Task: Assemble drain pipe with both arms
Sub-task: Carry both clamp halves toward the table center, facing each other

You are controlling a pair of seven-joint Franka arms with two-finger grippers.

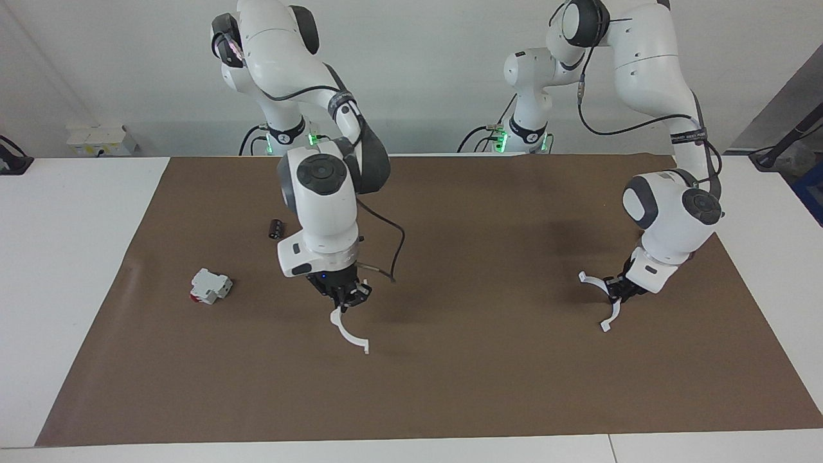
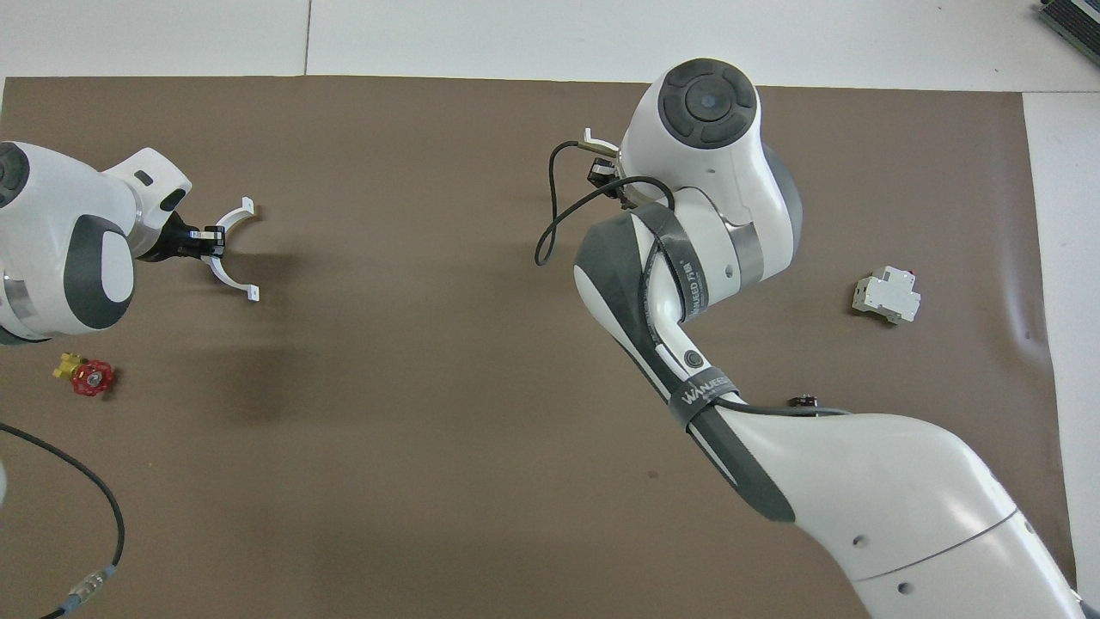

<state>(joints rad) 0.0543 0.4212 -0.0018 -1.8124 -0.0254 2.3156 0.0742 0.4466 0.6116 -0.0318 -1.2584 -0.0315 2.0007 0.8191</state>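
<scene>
Brown matte mat (image 1: 450,386) covers white table. Right gripper (image 1: 344,299) pinches one thin white plastic half-ring (image 1: 347,334) above mat's middle. Left gripper (image 1: 618,289) pinches second half-ring (image 1: 601,299), apparently just off the mat, toward left arm's end.

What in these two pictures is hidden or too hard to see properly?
- Overhead view: part of the right gripper and most of its half-ring are hidden under the right arm's wrist; only a tab of the half-ring shows.
- Overhead view: the small dark cylinder is nearly covered by the right arm's forearm.
- Facing view: the red valve wheel is hidden by the left arm.
- Both views: whether the left gripper's half-ring touches the mat is unclear.
</scene>
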